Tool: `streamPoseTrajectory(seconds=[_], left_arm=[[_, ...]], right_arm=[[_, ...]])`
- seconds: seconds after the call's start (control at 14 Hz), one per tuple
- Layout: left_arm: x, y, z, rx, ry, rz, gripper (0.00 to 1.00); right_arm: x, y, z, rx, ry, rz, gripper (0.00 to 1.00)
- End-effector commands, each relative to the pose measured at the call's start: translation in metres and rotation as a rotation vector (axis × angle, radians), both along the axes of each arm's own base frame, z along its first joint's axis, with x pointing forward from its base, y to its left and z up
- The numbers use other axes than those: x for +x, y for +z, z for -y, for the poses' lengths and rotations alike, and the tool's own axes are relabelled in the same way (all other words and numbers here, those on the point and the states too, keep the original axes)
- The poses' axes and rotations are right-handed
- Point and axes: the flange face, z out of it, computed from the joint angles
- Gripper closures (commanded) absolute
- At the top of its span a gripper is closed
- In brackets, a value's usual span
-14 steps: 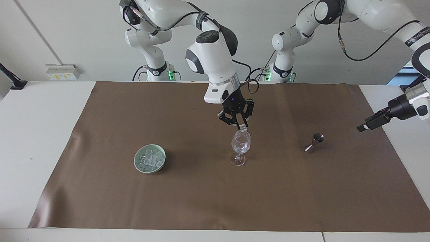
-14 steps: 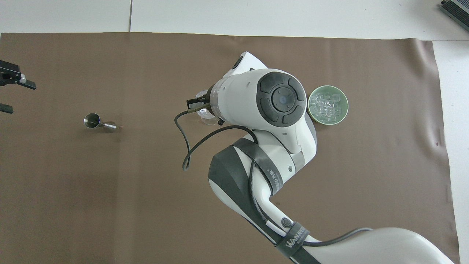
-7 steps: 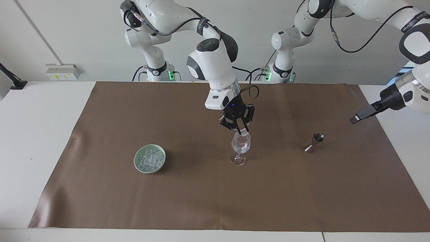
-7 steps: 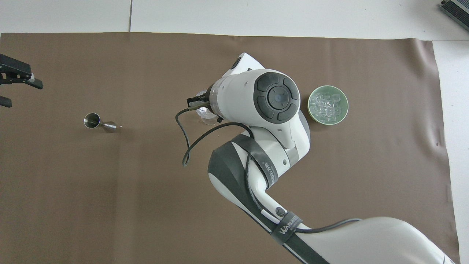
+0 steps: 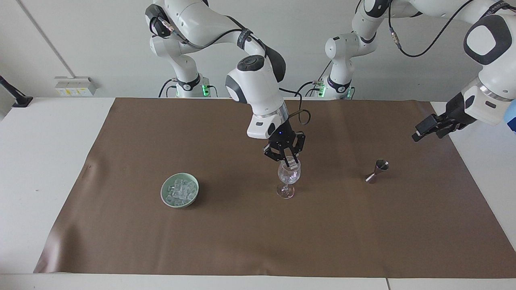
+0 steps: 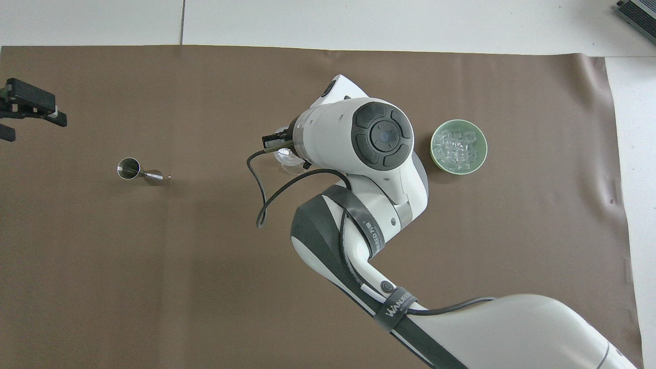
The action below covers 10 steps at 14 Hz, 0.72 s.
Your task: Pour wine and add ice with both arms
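A clear stemmed glass [image 5: 288, 177] stands mid-mat; in the overhead view the glass [image 6: 290, 165] is largely covered by the right arm's wrist. My right gripper [image 5: 290, 162] is at the glass's mouth, shut on a small clear chunk of ice [image 5: 294, 162]. More ice [image 5: 180, 190] [image 6: 457, 147] is heaped in a pale green bowl [image 5: 164, 192] [image 6: 433, 149] toward the right arm's end. The small steel jigger [image 5: 377, 171] [image 6: 128, 168] stands toward the left arm's end; no wine shows. My left gripper [image 5: 419, 135] [image 6: 29, 127] hangs open in the air over the mat's edge, past the jigger.
A brown mat [image 5: 258, 241] covers most of the white table [image 5: 48, 161]. The right arm's bulk hangs over the mat's middle in the overhead view. Bare mat lies between the glass and the jigger, and along the side farthest from the robots.
The right gripper has come down with the ice chunk to the glass's mouth. The left arm has lifted and swung its open gripper slightly inward over the mat's edge.
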Motion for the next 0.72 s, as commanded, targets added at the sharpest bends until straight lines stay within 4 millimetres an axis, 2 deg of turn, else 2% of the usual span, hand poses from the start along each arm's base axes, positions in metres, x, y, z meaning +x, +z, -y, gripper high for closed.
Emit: streamPoseTrajectory(seconds=[0.0, 0.36, 0.64], left_arm=[[-0.006, 0.012, 0.015, 0.054, -0.066, 0.029, 0.00], [-0.020, 0.013, 0.048, 0.102, -0.123, 0.033, 0.00], [-0.043, -0.004, 0.057, 0.112, -0.125, 0.069, 0.00]], right_arm=[[0.002, 0.002, -0.005, 0.008, -0.012, 0.015, 1.00], [0.002, 0.002, -0.004, 0.001, -0.011, 0.009, 1.00], [0.002, 0.002, -0.004, 0.000, -0.011, 0.010, 1.00]])
